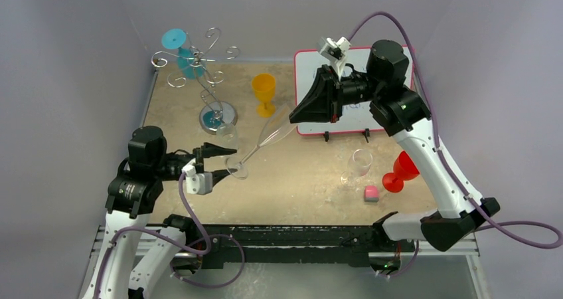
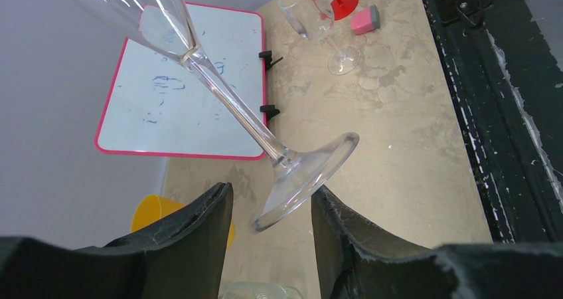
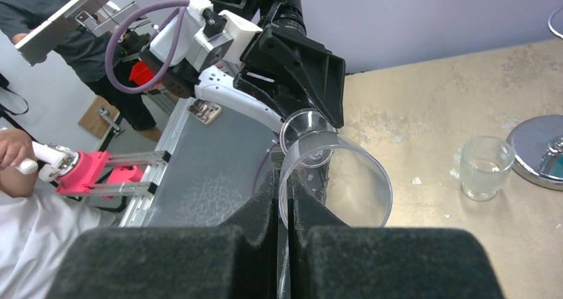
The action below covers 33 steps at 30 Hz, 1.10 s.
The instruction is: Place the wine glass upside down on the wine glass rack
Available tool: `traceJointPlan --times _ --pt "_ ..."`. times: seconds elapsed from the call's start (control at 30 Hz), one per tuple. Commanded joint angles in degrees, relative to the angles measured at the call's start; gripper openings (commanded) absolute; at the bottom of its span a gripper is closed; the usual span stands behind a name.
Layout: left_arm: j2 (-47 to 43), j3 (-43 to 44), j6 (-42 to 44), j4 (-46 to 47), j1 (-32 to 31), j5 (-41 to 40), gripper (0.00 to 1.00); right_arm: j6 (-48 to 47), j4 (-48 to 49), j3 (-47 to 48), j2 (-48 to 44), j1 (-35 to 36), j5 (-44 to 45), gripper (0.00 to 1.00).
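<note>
As wrist shows, wine glass point(image 3: 358, 196) rim pinched

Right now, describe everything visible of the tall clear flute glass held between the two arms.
The tall clear flute glass looks like transparent glass or plastic. It has a narrow conical bowl, a long thin stem and a round flat foot. It is empty and held aloft, tilted with the bowl higher. The right gripper is shut on its rim. The foot sits between the open fingers of the left gripper; contact there cannot be told.
</note>
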Motion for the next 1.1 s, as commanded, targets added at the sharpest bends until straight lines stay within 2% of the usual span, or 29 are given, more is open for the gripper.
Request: traceJointPlan --times 0.0,0.17,0.23,0.3,0.4,0.63,0.73,0.83,1.07 --pt "0.7 3.0 2.9 -1.2 -0.3 4.0 0.45 1.1 4.0 1.3 0.2 -0.2 -1.8 0.00" --pt "0.9 4.1 4.1 -3.5 -0.3 5.7 0.37 -1.0 0.6 4.0 2.0 -0.2 -2.0 0.00" --pt "1.3 4.4 3.9 -3.9 -0.3 5.5 0.27 -1.1 0.8 4.3 2.1 -0.2 -2.2 0.00" --pt "2.0 5.5 3.3 -4.8 -0.3 5.4 0.13 -0.6 1.8 3.9 2.0 -0.2 -2.6 0.00" --pt "3.0 7.3 5.6 -8.4 -0.3 6.2 0.00 0.4 3.5 3.2 2.1 -0.2 -3.3 0.00" --pt "3.4 9.1 3.7 -8.9 -0.3 4.3 0.00 0.6 5.2 2.8 1.4 -0.2 -3.8 0.00" --pt "3.1 8.9 4.1 -8.8 -0.3 5.3 0.00 2.8 7.5 1.2 0.9 -0.2 -2.9 0.12" --pt "3.1 9.2 4.2 -8.7 -0.3 4.8 0.00 5.3 10.9 -0.7 0.1 -0.3 -1.4 0.32" --pt "3.6 9.1 4.6 -9.1 -0.3 3.6 0.00 10.6 18.7 -2.7 -0.3 -0.4 3.3 0.49"
